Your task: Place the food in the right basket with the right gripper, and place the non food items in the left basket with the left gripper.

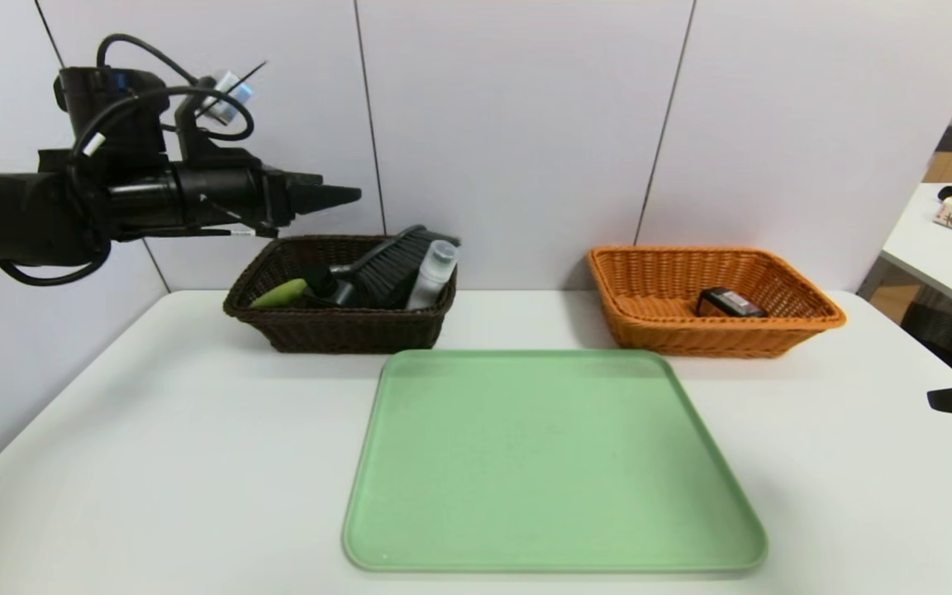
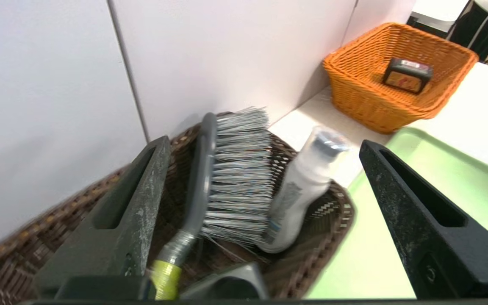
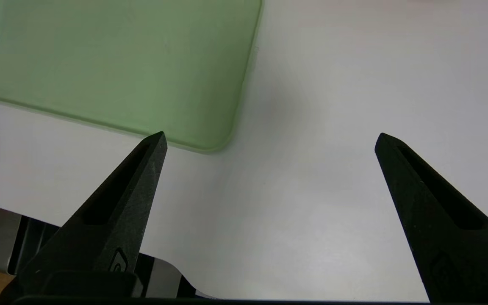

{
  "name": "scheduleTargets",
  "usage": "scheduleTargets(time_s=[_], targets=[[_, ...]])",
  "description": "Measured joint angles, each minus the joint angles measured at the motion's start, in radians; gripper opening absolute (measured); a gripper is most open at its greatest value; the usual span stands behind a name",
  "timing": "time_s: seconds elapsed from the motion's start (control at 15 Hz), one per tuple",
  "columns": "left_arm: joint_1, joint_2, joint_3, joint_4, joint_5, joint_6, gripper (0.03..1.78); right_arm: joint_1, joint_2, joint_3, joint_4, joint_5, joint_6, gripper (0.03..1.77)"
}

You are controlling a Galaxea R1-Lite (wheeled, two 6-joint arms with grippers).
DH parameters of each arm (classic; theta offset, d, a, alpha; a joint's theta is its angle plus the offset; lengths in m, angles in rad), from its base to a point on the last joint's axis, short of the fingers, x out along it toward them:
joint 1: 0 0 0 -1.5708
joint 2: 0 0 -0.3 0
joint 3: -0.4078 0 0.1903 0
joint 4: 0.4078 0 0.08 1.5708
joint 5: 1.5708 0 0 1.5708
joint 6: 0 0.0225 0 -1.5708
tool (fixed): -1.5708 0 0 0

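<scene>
Head view: left tool (image 1: 326, 192) above the dark brown basket (image 1: 352, 324), near the wall, nothing in its grip. In that basket lie the brush (image 1: 393, 264), the white bottle (image 1: 435, 277) leaning by the rim, and a dark pump bottle (image 1: 335, 289), partly hidden. The black packet (image 1: 730, 303) rests inside the orange basket (image 1: 716, 335). Green tray (image 1: 554, 463) bare on the white table (image 1: 195, 463). Sorting looks complete; next move probably a retreat of the left arm, already clear of the rim.

Left wrist view: tool spread wide, bottle and brush visible between its fingers, neither pinched. Brush bristles (image 2: 239, 178) fan out and would likely bend under pressure; better hold is the stiff lime-green handle (image 2: 165, 277). White bottle tilted, cap uppermost; judged light, smooth, apt to slip or roll, so a grip square across the body, below the cap, if it needs reseating. Pump bottle probably heavier if full; take the body, spare the pump. Packet sits in the orange basket; looks firm and boxy, best taken across its narrow sides, lightly, lest the walls dent.

Right wrist view: right tool (image 3: 271, 142) parked over the table beside the tray, fingers wide apart, holding nothing.
</scene>
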Motion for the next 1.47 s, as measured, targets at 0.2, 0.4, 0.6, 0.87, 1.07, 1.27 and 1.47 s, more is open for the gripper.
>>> scheduleTargets(time_s=[0.2, 0.4, 0.6, 0.87, 1.07, 1.27, 1.47], targets=[[-0.075, -0.048, -0.068, 0.202, 0.108, -0.097, 1.63, 0.023, 0.029, 0.001, -0.029, 0.007, 0.003, 1.7], [-0.182, -0.076, -0.073, 0.307, 0.251, -0.126, 1.65, 0.059, 0.076, 0.017, -0.132, 0.006, 0.008, 1.7], [-0.304, -0.095, -0.048, 0.329, 0.367, -0.155, 1.67, 0.111, 0.131, 0.022, -0.216, 0.005, 0.023, 1.7], [-0.451, -0.123, -0.022, 0.356, 0.527, -0.16, 1.67, 0.171, 0.175, 0.018, -0.316, 0.003, 0.058, 1.7], [-0.507, -0.161, -0.009, 0.392, 0.561, -0.16, 1.69, 0.201, 0.191, -0.01, -0.328, 0.003, 0.076, 1.7], [-0.543, -0.219, 0.002, 0.45, 0.564, -0.157, 1.69, 0.237, 0.197, -0.046, -0.328, 0.003, 0.096, 1.7], [-0.545, -0.295, 0.012, 0.495, 0.584, -0.152, 1.69, 0.247, 0.185, -0.093, -0.322, 0.001, 0.095, 1.7]])
